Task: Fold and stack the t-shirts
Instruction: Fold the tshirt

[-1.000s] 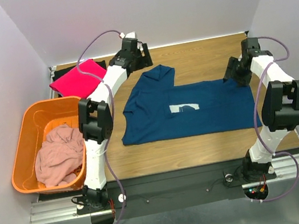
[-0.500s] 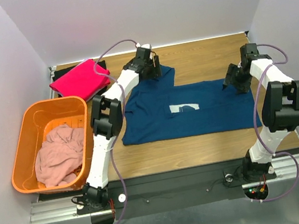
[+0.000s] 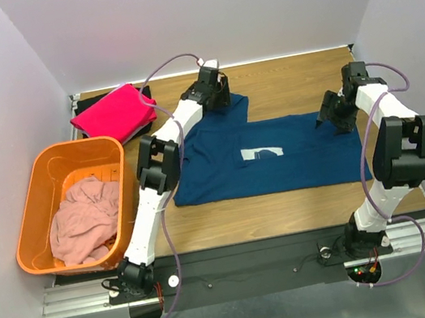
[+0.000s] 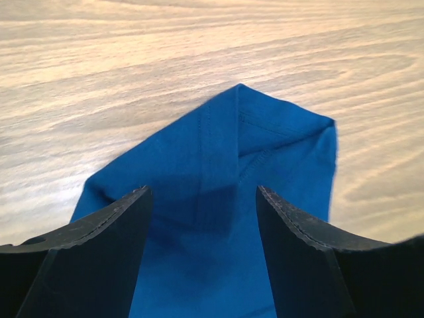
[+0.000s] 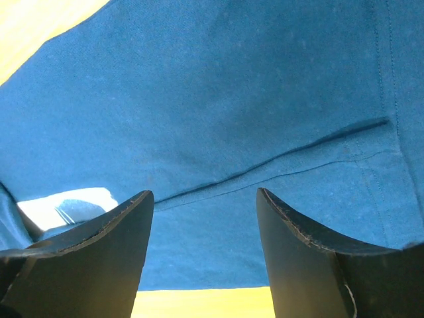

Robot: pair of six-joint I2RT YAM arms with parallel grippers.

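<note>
Change since earlier: the left gripper (image 3: pixel 219 100) is lowered to the far sleeve (image 4: pixel 225 165) of the navy blue cotton t-shirt (image 3: pixel 280 168); the right gripper (image 3: pixel 329 120) is shifted only slightly.
Navy tee: it is laid flat mid-way across the brown wooden table top (image 3: pixel 281 81), with its white square print (image 3: pixel 262 152) facing up.
Right claw: it is held spread just above the navy cloth at the shirt's far right corner, and nothing is pinched.
Left claw: it is held apart, straddling the sleeve tip, and no cloth is caught.
Risk, near: if only the top layer is nipped at the right corner, the fold is likely to be dragged crooked.
Risk, far: the sleeve tip is narrow; if the jaws are closed off-centre, the cloth may be missed or bunched.
Risk, both: if the lifts are uneven, the shirt may be skewed on the table.
Hidden, near: the pale dusty-pink crumpled t-shirt (image 3: pixel 83 219) is heaped in the orange plastic basket (image 3: pixel 29 216), so its shape cannot be read.
Hidden, middle: contact between the left claw and the cloth cannot be told.
Hidden, far: the black t-shirt (image 3: pixel 146 93) is almost wholly covered by the pink one.
</note>
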